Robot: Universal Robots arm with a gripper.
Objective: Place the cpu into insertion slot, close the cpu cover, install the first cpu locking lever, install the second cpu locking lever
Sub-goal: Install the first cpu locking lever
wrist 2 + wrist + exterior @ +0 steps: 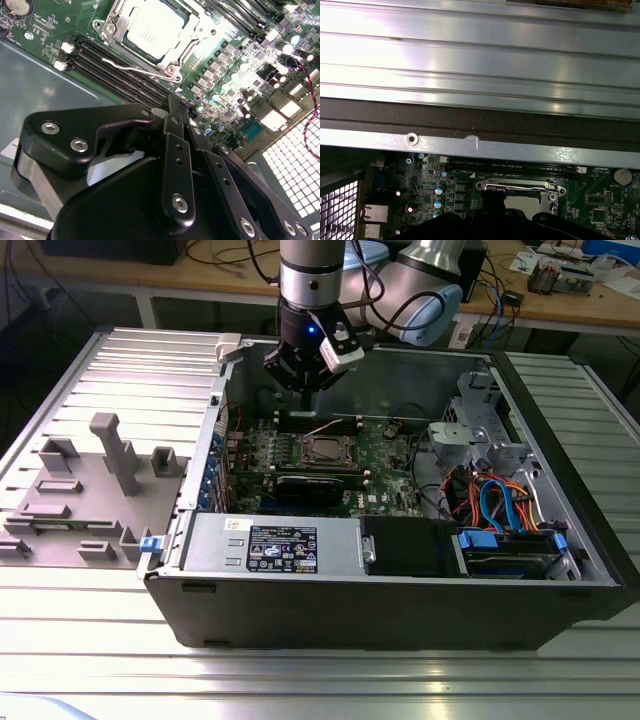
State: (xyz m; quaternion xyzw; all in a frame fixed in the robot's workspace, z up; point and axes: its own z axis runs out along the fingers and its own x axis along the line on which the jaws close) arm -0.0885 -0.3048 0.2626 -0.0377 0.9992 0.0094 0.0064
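My work surface is a ribbed aluminium counter [90,640] carrying an open grey computer case [400,610], with a grey plastic fixture block [100,490] toward the exterior view's left. A wooden bench [560,300] littered with cables runs behind it.

Inside the case lies the green motherboard [385,455], matt and densely studded with small cylindrical capacitors. A silver-grey power supply [270,545] with a printed label sits along the near wall, and orange and blue cables [495,500] bundle toward the exterior view's right.

The cpu [150,29], a flat square with a dull silver-grey top, sits in the insertion slot [172,65]. The cpu cover [112,32], a thin bright metal frame, lies closed around it in the second wrist view. One thin wire locking lever [125,66] stands slightly raised beside the socket, next to the black memory slots [105,65].

My hand [303,380] hangs above the board just behind the socket, its black fingers [175,150] drawn together and holding nothing.

In the first wrist view the socket [520,192] is partly hidden by my hand, and the case wall [480,145] cuts off the rest of the board.
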